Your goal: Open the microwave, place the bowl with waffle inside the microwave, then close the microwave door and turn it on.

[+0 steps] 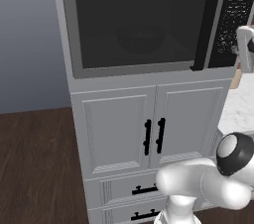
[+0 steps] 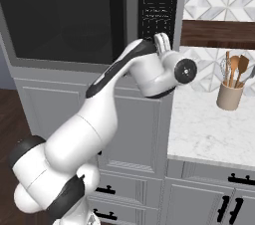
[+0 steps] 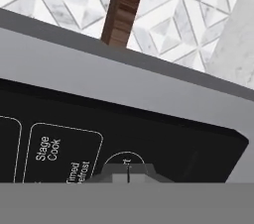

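1. The microwave [image 1: 149,22] is built into a grey cabinet column, above two grey panelled cabinet doors [image 1: 149,126] with black handles.
2. The microwave door [image 1: 139,20] is seen shut, its long black bar handle [image 1: 206,20] standing vertical beside the black button panel [image 2: 158,5] on the right.
3. The bowl [image 1: 140,37] is dimly made out through the tinted window, upright inside the cavity.
4. The arm is stretched up and forward, the hand bent toward the button panel.
5. The gripper [image 3: 128,176] is closed, nothing held, its tips pressed together against a round button [image 3: 126,161] on the panel.
6. To the right, a marble counter [image 2: 209,129] carries a beige utensil holder [image 2: 229,94], well apart from the arm.
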Controlling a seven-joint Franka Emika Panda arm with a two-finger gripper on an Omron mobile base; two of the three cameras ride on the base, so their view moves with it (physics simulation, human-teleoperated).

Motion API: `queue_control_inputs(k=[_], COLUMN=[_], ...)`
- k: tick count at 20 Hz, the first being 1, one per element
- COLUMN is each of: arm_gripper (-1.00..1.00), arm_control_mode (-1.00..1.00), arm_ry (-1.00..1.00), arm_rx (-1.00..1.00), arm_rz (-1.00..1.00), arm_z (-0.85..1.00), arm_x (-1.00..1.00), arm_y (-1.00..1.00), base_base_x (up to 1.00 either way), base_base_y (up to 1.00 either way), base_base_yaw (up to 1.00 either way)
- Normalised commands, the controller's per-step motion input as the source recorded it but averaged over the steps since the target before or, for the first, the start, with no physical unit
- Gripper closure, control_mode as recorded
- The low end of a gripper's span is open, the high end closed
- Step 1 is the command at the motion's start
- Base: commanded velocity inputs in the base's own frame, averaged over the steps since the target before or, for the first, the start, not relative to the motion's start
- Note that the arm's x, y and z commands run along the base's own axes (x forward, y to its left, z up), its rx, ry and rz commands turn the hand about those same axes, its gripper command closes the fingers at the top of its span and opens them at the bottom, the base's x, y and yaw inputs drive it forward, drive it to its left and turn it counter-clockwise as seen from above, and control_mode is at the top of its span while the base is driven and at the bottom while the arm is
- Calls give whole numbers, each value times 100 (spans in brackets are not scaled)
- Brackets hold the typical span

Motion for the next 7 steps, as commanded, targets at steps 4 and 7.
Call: queue_control_inputs(k=[4, 7], arm_gripper=[100, 100], arm_control_mode=[-100, -100], arm_ry=[17, 15], arm_rx=[-20, -14], arm_rz=[-6, -3], arm_z=[-94, -85], arm_x=[100, 97], arm_y=[53, 43], base_base_x=[0, 0], base_base_y=[0, 0], base_base_yaw=[0, 0])
